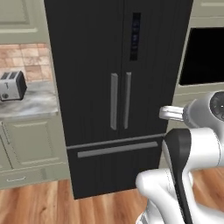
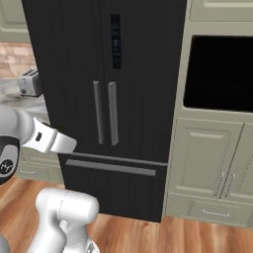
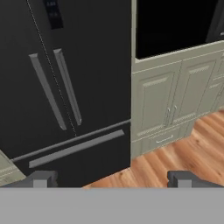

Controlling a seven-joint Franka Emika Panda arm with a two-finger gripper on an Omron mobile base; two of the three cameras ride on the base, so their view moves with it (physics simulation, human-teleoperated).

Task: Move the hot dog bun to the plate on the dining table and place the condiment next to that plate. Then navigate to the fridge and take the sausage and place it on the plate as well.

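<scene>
Spread wide and empty, the gripper (image 3: 111, 179) is pointed at the fridge (image 3: 65, 78), whose doors are shut. Its two grey handles (image 1: 120, 101) are seen upright from the base. A toaster (image 1: 12, 85) on the counter (image 1: 30, 104) is shown at left, and pale cabinets (image 2: 210, 158) at right.

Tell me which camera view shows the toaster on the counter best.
The left base view: the toaster sits whole on the counter, left of the fridge, its top slots visible. In the right base view the fridge's edge hides part of it.
</scene>
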